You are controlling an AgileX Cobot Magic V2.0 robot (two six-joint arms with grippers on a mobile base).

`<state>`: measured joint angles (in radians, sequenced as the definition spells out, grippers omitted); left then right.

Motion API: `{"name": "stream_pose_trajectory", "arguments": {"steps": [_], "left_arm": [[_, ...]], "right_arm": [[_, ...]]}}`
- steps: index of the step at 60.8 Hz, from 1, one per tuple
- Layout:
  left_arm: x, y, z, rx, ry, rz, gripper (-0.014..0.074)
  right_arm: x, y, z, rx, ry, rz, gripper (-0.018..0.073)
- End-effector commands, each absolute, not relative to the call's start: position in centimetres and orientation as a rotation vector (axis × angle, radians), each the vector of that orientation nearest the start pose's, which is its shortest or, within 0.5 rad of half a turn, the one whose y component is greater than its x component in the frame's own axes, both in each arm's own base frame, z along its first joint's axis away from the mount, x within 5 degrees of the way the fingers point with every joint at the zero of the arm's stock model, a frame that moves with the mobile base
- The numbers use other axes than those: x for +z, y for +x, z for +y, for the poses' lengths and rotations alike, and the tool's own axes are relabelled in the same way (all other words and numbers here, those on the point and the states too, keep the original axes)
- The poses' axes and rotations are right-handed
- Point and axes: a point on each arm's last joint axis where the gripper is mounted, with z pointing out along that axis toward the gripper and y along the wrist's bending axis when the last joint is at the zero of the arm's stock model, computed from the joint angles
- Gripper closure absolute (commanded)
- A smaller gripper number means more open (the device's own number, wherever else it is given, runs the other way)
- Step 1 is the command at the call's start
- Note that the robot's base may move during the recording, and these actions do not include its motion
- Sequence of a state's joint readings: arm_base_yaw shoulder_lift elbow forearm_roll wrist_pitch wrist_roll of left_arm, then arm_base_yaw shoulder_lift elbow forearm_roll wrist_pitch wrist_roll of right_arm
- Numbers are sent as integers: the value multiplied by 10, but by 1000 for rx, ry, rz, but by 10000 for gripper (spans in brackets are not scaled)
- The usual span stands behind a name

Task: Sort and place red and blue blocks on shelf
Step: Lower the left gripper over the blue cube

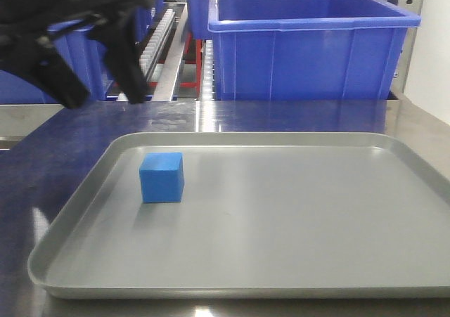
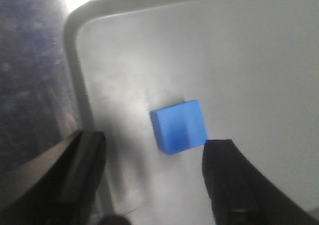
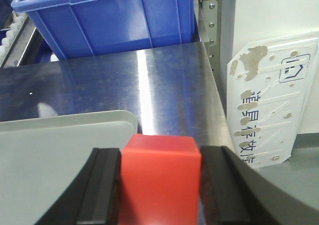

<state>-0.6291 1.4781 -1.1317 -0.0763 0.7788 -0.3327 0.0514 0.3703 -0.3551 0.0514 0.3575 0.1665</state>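
The blue block (image 1: 162,178) sits on the left part of the grey tray (image 1: 295,254). It also shows in the left wrist view (image 2: 178,125). My left gripper (image 1: 105,92) is open and empty, up at the far left above the tray's back corner; in its own view (image 2: 152,157) the block lies just beyond the gap, near the right finger. My right gripper (image 3: 160,175) is shut on the red block (image 3: 160,177), held by the tray's right corner (image 3: 99,122). The shelf's roller tracks (image 1: 160,32) show behind, between the bins.
A large blue bin (image 1: 306,39) stands behind the tray, also in the right wrist view (image 3: 109,18). Another blue bin (image 1: 77,57) is at the back left. A brushed-steel table (image 3: 149,80) carries the tray; a white labelled panel (image 3: 274,100) stands at its right edge.
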Motion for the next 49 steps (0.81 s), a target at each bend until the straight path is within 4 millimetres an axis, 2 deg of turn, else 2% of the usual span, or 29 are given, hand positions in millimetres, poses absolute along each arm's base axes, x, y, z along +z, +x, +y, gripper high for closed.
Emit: {"name": "stream_pose_trajectory", "arguments": {"steps": [1, 11, 24, 34, 49], "left_arm": [[305, 247, -196, -500, 311, 2549, 117], [302, 246, -210, -528, 318, 2527, 139], [288, 246, -225, -526, 358, 2553, 176], [281, 248, -228, -520, 336, 2581, 176], [281, 249, -226, -497, 325, 2575, 172]], "right_arm": [[292, 88, 5, 195, 130, 1744, 492], [292, 88, 5, 195, 130, 1744, 492], [292, 88, 5, 195, 130, 1744, 492], [292, 88, 5, 195, 130, 1744, 492], [292, 88, 5, 195, 130, 1744, 492]]}}
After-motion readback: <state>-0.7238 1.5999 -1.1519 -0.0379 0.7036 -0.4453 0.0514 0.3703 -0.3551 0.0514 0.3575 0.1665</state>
